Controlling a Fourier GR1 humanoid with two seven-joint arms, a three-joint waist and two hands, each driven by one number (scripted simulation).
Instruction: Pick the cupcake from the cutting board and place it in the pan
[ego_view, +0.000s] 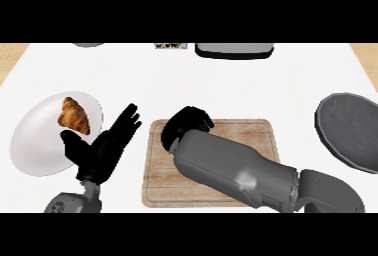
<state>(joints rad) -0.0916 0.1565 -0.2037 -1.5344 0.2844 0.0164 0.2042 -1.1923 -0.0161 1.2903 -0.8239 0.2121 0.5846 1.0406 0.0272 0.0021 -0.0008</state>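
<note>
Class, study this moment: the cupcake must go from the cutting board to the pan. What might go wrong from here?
1. The right hand curls over the cutting board, hiding the cupcake, so its grasp cannot be checked.
2. The pan lies far right, so the carry is long.
3. The open left hand rests beside the croissant plate and may nudge it.

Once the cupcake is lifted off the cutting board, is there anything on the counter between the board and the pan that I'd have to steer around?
Nothing visible does. Between the cutting board and the pan at the right lies only bare white counter. The right robot hand is curled over the board's upper left corner, hiding the cupcake.
</note>
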